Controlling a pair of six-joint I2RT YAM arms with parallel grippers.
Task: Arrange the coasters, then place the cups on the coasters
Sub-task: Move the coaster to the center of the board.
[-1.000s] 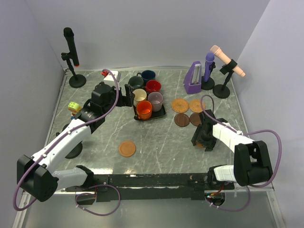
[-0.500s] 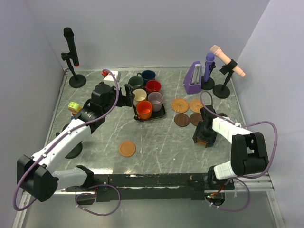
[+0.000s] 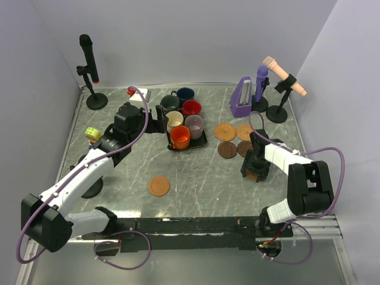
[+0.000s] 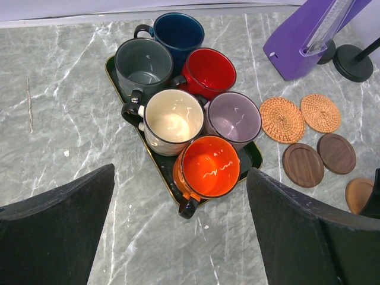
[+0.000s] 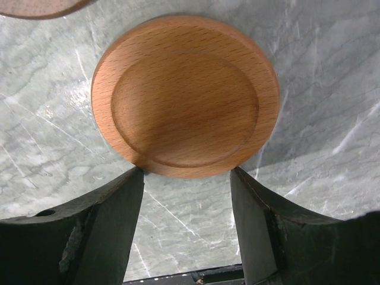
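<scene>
The coaster-arranging step is in hand, and no cup has left the tray. The right gripper (image 3: 254, 169) points down near the counter's (image 3: 196, 196) right edge, over a pale wooden coaster (image 5: 185, 95). Its fingers (image 5: 107, 219) stand half spread, with their tips at the disc's near rim on either side. The disc lies flat on the counter, so I judge it is not gripped.

The next move calls for a firm hold on that thin rim, or a slide. The disc could then be set in line with the second pale coaster (image 3: 159, 186), which lies alone toward the near-left.

The left gripper (image 3: 160, 120) hangs with its fingers spread wide and empty, just left of the black tray (image 4: 253, 155).

The left wrist view shows all six mugs packed together on the tray: orange (image 4: 208, 167), cream (image 4: 173, 116), mauve (image 4: 233, 117), red (image 4: 208, 71), grey-green (image 4: 142, 62) and navy (image 4: 177, 32). Right of the tray lie two woven coasters (image 4: 281, 119) and two dark wooden coasters (image 4: 303, 164). Only the right wrist view shows the fingers against the rim, which the overhead view hides under the gripper.
</scene>
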